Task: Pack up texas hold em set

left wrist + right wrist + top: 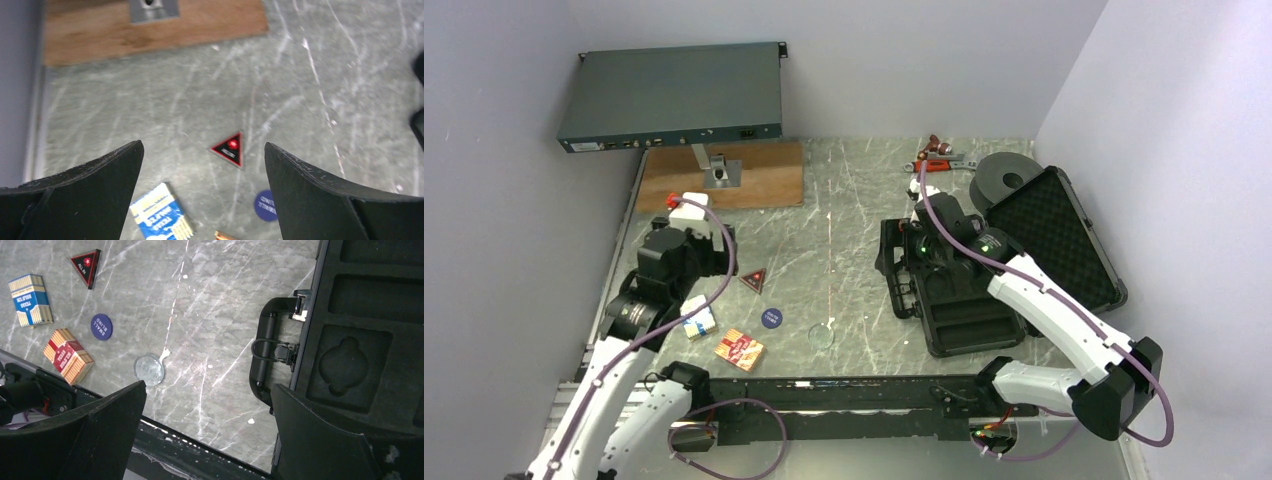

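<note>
The black foam-lined case (969, 320) lies open on the right, its lid (1054, 235) folded back. Left of it on the table lie a red triangle (753, 279), a blue disc (771, 318), a clear disc (822, 334), a blue-white card box (698, 318) and a red card box (739, 349). My left gripper (204, 145) hangs open above the table, with the triangle (230, 148) between its fingers' lines and the blue-white box (162, 215) below. My right gripper (207, 385) is open and empty over the case's handle (267, 350) and its empty foam pockets (350, 365).
A big black spool (1007, 175) and a red-handled tool (939, 155) sit behind the case. A wooden board (724, 175) and a grey rack unit (674, 100) stand at the back left. A black rail (844, 395) runs along the near edge.
</note>
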